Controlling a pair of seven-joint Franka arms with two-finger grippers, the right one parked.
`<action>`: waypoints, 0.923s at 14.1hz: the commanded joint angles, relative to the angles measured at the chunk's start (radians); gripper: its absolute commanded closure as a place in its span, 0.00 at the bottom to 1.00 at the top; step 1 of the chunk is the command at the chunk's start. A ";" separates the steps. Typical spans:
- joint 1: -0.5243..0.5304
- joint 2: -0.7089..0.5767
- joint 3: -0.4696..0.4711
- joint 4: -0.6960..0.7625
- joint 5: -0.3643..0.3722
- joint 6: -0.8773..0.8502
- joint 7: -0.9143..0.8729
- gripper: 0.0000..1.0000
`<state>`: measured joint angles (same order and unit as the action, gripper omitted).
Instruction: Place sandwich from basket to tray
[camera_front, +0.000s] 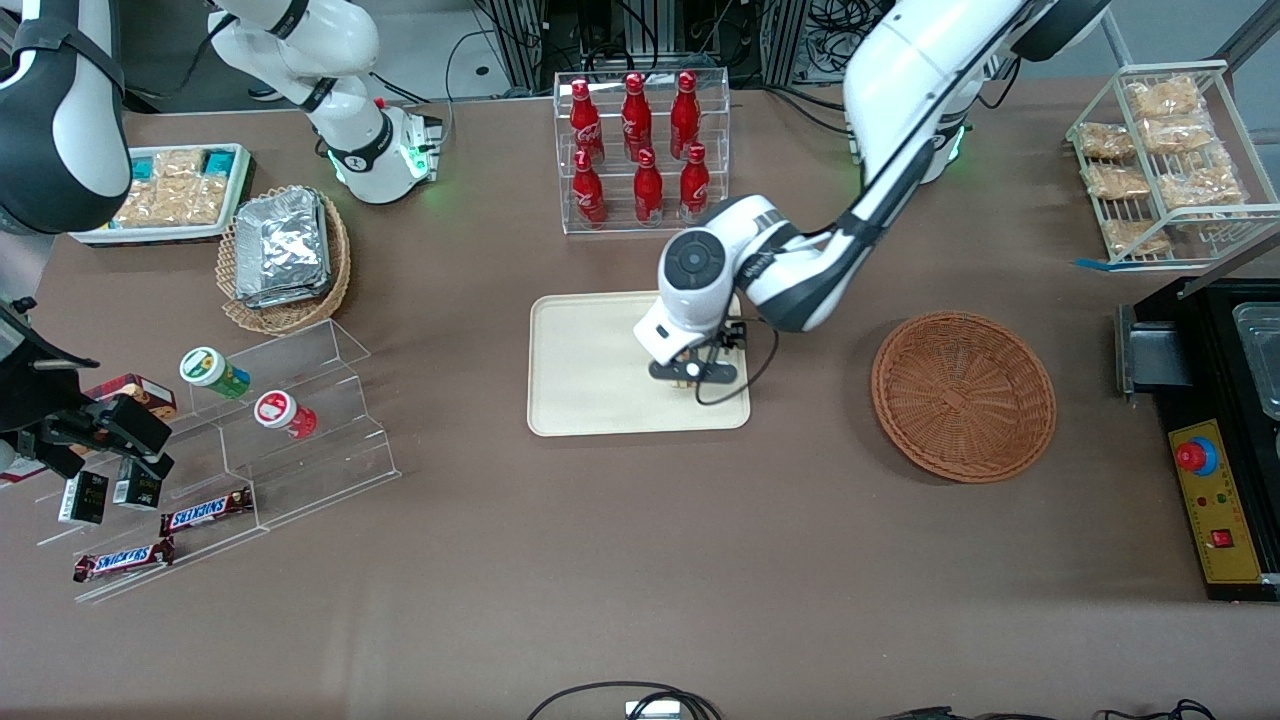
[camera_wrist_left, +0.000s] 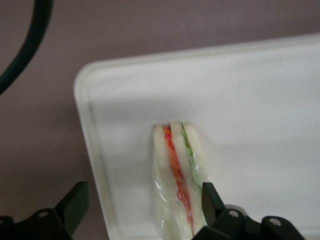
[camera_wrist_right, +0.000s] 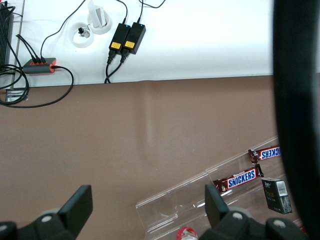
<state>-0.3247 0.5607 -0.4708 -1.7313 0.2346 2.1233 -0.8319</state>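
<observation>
Snickers bars (camera_front: 205, 512) on the clear display steps (camera_front: 300, 440) lie nearest the front camera, well apart from the work. Up at the tray (camera_front: 580, 360), the gripper (camera_front: 693, 370) hangs low over the corner toward the basket (camera_front: 963, 395), which looks empty. From the wrist, the sandwich (camera_wrist_left: 177, 182) stands on edge on the tray (camera_wrist_left: 260, 100), near its rim, wrapped in clear film. The fingers (camera_wrist_left: 75, 202) are spread wide: one is off past the tray's edge, the other seems just beside the bread, though whether it touches I can't quite say. That wedge looks light and soft, easily crushed, and the film would be slippery. A gentle pinch across the flat bread faces, low and mid-length, seems the safest hold.
</observation>
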 joint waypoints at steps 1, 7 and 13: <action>0.045 -0.012 -0.003 0.129 -0.043 -0.093 -0.036 0.01; 0.238 -0.071 -0.002 0.219 -0.031 -0.261 -0.036 0.01; 0.407 -0.165 -0.002 0.240 -0.008 -0.396 -0.001 0.01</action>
<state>0.0625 0.4240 -0.4637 -1.4970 0.2109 1.7724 -0.8412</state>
